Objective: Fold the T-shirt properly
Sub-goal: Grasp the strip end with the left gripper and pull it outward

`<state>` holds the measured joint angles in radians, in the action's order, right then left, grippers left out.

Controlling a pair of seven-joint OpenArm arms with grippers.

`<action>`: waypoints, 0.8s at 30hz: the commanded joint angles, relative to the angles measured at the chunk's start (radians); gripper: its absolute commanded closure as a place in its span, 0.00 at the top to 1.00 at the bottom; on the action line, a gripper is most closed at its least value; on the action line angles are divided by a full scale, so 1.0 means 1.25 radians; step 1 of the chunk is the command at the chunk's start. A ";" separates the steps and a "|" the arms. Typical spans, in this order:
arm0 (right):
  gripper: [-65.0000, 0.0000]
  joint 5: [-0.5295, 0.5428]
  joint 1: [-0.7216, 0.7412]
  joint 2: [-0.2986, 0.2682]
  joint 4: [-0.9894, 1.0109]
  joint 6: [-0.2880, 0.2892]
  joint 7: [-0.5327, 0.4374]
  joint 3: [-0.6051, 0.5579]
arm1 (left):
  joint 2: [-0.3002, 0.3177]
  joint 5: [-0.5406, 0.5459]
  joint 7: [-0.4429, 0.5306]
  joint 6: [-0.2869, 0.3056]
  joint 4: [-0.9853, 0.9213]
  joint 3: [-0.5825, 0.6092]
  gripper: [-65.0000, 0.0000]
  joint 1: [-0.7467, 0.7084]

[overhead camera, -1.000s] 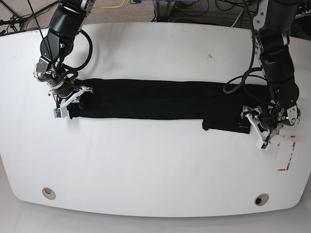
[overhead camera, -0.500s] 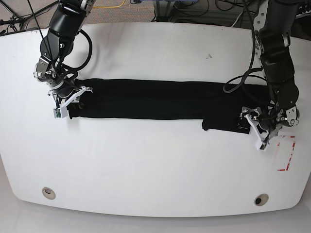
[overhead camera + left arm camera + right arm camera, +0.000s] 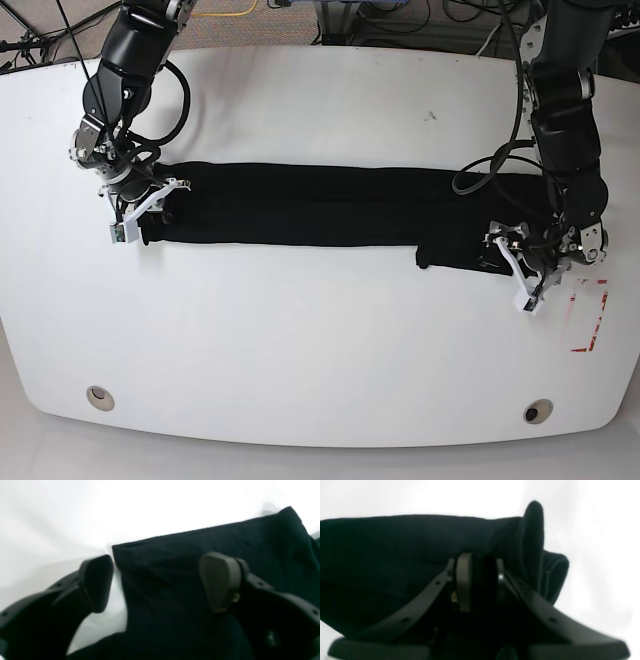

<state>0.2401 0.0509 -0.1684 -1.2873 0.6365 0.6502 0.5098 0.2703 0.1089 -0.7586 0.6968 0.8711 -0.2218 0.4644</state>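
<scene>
The black T-shirt (image 3: 330, 205) lies on the white table as a long narrow band from left to right, and its print is hidden. My right gripper (image 3: 150, 212), at the left of the base view, is slightly open over the shirt's left end. In the right wrist view the gripper's slightly parted fingers are over the black cloth (image 3: 395, 545). My left gripper (image 3: 515, 262) is at the shirt's right end. In the left wrist view it (image 3: 157, 582) is open, with one finger (image 3: 96, 583) over the bare table and the other over the cloth (image 3: 175, 562).
The white table (image 3: 300, 340) has two round holes near its front edge (image 3: 100, 398) (image 3: 538, 411). A red tape mark (image 3: 592, 315) lies right of my left gripper. Cables run along the back edge.
My left gripper has shifted a little left and to the front, further over the shirt's right end. My right arm and the shirt's left end have not moved.
</scene>
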 commanded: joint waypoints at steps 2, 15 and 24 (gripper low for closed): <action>0.20 -0.038 -0.005 -0.001 0.005 -0.004 0.057 -0.003 | 0.005 -0.003 -0.014 0.001 0.005 -0.001 0.54 0.012; 0.20 -0.038 -0.005 0.000 0.005 -0.004 0.057 -0.003 | 0.005 -0.004 -0.014 0.001 0.011 0.000 0.00 0.013; 0.20 -0.044 -0.005 0.016 0.003 -0.004 0.057 -0.003 | 0.007 -0.001 -0.025 0.001 0.044 -0.005 0.00 0.033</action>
<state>0.2394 0.0513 -0.1551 -1.2884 0.6357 0.6472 0.5098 0.2684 0.1051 -0.7895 0.6968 0.8848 -0.2245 0.4675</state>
